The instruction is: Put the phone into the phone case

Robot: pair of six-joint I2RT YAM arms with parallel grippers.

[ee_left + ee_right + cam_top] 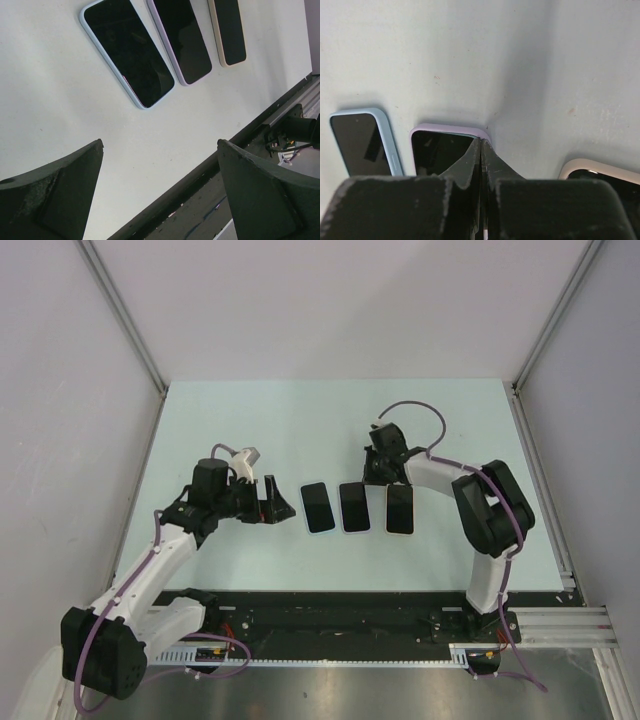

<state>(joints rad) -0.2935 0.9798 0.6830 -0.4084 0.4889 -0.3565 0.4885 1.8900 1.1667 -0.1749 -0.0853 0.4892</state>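
Three phones lie side by side, screens up, at the table's middle: one in a blue case (318, 507), one in a lilac case (354, 507), one in a cream case (400, 509). My right gripper (373, 478) is shut, and its tips (481, 143) rest at the far right corner of the lilac-cased phone (440, 150). The blue case (362, 142) and cream case (600, 172) flank it. My left gripper (268, 502) is open and empty, just left of the blue-cased phone (127, 52). Its view also shows the lilac (182, 40) and cream (230, 30) ones.
The pale table (300, 430) is walled on the left, back and right. A black rail (380, 605) runs along the near edge, also seen in the left wrist view (200, 175), with the arm bases and cables behind it.
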